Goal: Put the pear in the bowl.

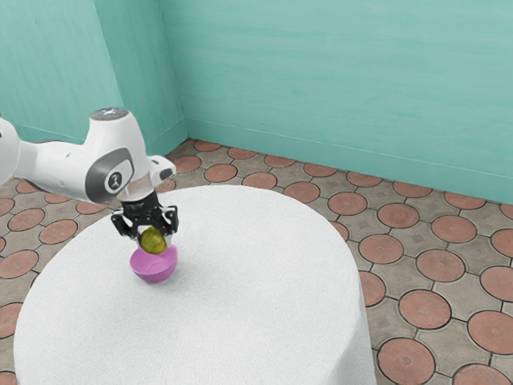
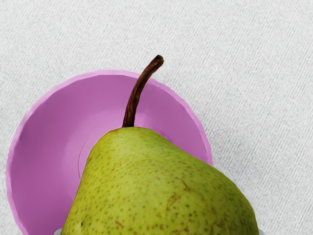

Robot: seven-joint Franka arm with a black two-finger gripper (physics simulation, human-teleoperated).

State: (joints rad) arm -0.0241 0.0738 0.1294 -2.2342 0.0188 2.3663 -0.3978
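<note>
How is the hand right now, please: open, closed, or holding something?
Hand: closed on the pear, holding it over the pink bowl.

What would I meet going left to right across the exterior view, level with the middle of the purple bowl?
Tiled floor, white tabletop, purple bowl, white tabletop again, tiled floor again.

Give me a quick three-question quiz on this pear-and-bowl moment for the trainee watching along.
1. Multiple choice: what is the gripper closed on?
A) a cup
B) the pear
C) nothing

2. True or false: the pear has no stem.

3. Fill in the blank: the bowl on the white-topped table is ____ in colour.

Key:
1. B
2. False; a curved brown stem rises from its narrow end.
3. Pink-purple
</note>
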